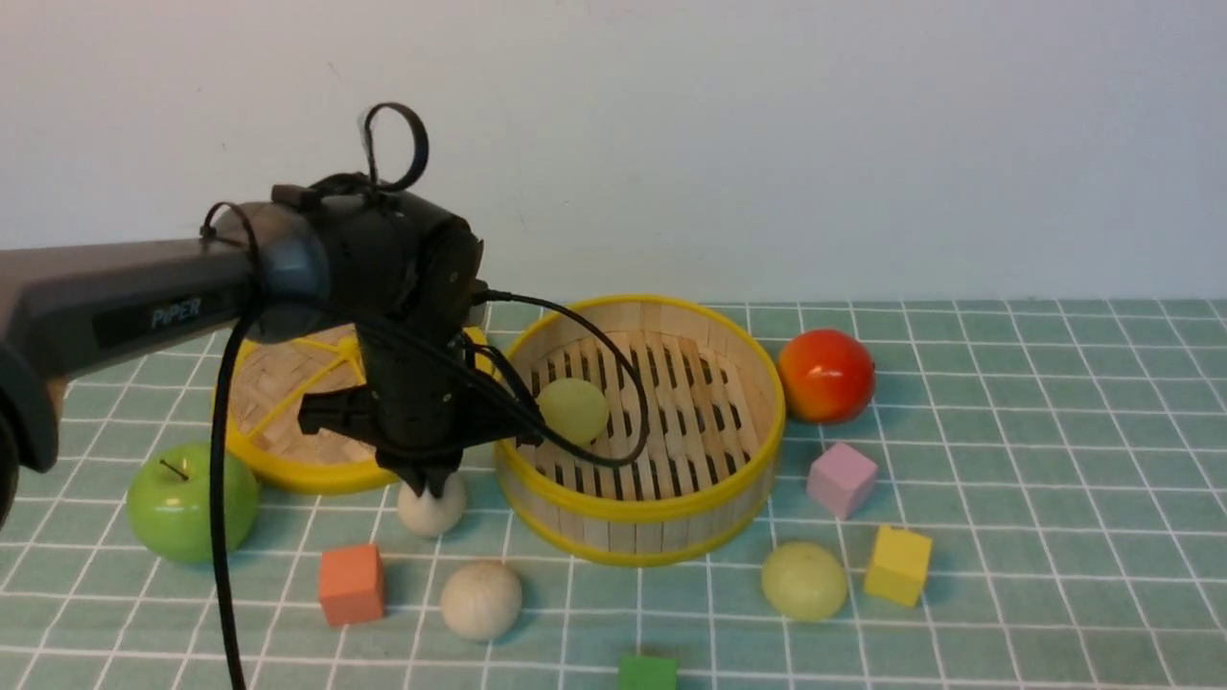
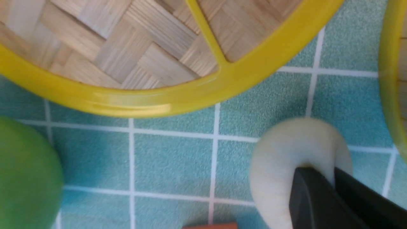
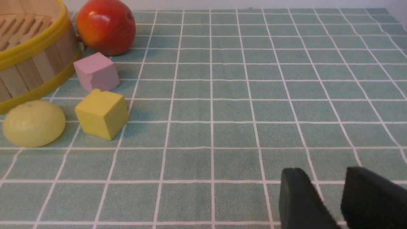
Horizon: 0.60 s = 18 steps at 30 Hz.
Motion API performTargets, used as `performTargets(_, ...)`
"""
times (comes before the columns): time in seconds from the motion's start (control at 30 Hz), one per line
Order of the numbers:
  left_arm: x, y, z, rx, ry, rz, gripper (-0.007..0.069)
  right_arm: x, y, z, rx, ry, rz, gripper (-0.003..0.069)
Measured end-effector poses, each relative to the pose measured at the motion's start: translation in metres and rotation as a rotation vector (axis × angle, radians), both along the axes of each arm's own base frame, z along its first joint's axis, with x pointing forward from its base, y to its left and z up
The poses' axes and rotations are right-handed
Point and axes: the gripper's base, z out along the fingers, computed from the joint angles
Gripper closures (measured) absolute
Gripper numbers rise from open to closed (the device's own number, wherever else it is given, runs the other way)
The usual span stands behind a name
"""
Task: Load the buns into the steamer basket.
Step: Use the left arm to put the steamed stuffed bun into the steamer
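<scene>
Left claw (image 1: 436, 482) is bearing down on an off-white bun (image 1: 431, 508) on the table (image 1: 1007, 537), between lid (image 1: 288, 460) and basket (image 1: 671, 525). Its fingers (image 2: 306, 197) are sitting nearly together, pinching only a fold of the bun's top.

We are judging this grip shallow. The soft, matte skin is denting around the fingers, so the bun could be slipping free on the lift or clipping the basket rim just beside it.

One yellow-green bun (image 1: 572, 410) is lying inside the basket. A second off-white bun (image 1: 480, 600) and a second yellow-green bun (image 1: 803, 580) are lying in front of it.

Right claw (image 3: 326, 178) is hanging apart, empty.
</scene>
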Motion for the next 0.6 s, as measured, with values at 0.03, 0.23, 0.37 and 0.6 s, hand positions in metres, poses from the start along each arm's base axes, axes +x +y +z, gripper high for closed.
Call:
performTargets(0.03,0.0,0.0,0.002,0.0,-0.003,-0.001,0.0624,0.0,0.0,0.0,0.0,0.0,0.0,0.0421)
performTargets(0.23,0.016,-0.013,0.074,-0.144,-0.182,-0.014,0.0624,0.0,0.0,0.0,0.0,0.0,0.0,0.0421)
performTargets(0.37,0.025,-0.029,0.094,-0.299,-0.255,-0.071,0.0624,0.0,0.0,0.0,0.0,0.0,0.0,0.0421)
performTargets(0.6,0.055,-0.055,0.076,-0.429,-0.28,-0.144,0.0624,0.0,0.0,0.0,0.0,0.0,0.0,0.0421)
